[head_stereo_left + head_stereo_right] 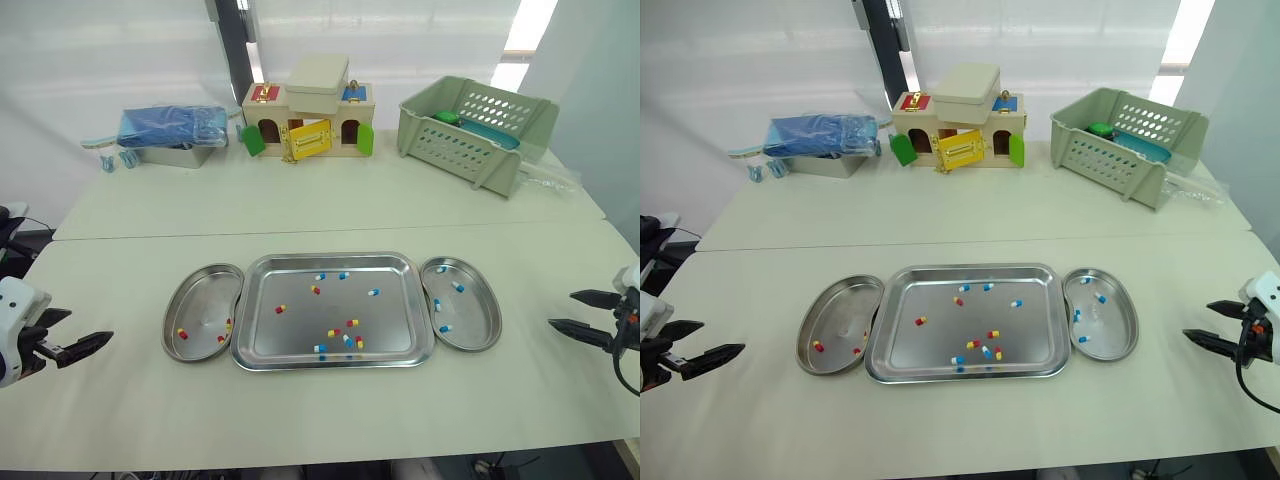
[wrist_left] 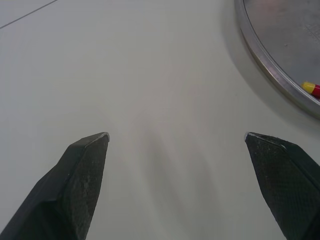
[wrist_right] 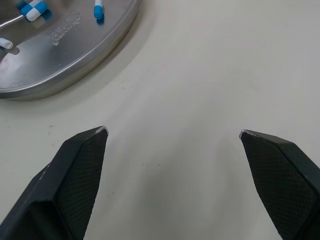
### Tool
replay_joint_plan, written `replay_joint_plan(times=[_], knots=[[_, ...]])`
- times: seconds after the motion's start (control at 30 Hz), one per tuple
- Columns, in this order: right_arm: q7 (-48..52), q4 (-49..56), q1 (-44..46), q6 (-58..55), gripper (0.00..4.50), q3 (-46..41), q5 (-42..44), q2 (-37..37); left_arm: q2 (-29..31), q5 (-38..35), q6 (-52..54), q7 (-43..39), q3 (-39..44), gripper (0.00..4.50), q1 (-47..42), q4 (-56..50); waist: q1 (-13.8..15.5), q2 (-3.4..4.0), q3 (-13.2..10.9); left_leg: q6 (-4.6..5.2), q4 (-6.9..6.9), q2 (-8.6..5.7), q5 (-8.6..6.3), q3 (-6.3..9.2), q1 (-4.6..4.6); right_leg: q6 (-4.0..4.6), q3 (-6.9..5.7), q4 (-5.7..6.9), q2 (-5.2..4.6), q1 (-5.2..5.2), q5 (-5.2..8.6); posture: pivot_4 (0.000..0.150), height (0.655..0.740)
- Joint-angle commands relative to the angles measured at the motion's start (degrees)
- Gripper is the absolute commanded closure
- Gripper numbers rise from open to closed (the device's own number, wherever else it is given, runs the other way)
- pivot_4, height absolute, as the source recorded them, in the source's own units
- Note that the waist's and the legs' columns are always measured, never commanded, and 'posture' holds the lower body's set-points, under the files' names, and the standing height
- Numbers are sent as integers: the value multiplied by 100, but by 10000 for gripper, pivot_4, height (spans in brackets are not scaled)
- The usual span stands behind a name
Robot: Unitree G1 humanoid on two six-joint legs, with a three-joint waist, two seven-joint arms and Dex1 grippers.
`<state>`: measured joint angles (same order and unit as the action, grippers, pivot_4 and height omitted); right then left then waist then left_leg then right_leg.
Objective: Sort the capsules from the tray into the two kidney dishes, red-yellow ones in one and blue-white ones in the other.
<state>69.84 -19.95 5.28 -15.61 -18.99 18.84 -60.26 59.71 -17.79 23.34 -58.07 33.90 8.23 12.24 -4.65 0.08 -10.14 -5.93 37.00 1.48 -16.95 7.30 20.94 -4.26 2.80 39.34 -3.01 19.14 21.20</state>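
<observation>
A steel tray (image 1: 300,330) in the table's middle holds several loose capsules, among them a red-yellow one (image 1: 281,309) and a blue-white one (image 1: 373,292). The left kidney dish (image 1: 200,305) touches the tray's left side and holds three red-yellow capsules (image 1: 182,333). The right kidney dish (image 1: 475,315) holds several blue-white capsules (image 1: 457,286). My left gripper (image 1: 91,325) hovers open and empty to the left of the left dish, whose rim (image 2: 265,65) is close ahead of it. My right gripper (image 1: 561,308) stands open and empty to the right of the right dish (image 3: 75,55).
Along the table's back stand a blue bag on a metal box (image 1: 172,132), a toy house with coloured doors (image 1: 308,120) and a green slotted basket (image 1: 478,130). A seam (image 1: 150,235) runs across the table behind the tray.
</observation>
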Motion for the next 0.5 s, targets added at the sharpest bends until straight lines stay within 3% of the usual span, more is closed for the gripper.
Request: replay_joint_plan(times=[0.03,0.27,0.5], knots=[[78,239,-182,96,397,-208,70,-100,31,18,-93,9,-51,0,-73,-2,2,0,0,0,0,0,0,0,0,0,0,0,0,0,0,1500,7400],[511,1645,-1399,428,397,-955,841,504,82,-28,-79,-65,-246,0,-253,-31,42,-5,1,0,-1,1,0,2,1,0,-3,-2,1,-3,0,1500,7400],[265,2858,-2490,1356,397,-1464,1528,2047,184,82,-174,-216,-616,0,-639,260,126,-12,5,0,-5,1,0,0,0,0,-3,-12,0,-7,0,1500,7400]])
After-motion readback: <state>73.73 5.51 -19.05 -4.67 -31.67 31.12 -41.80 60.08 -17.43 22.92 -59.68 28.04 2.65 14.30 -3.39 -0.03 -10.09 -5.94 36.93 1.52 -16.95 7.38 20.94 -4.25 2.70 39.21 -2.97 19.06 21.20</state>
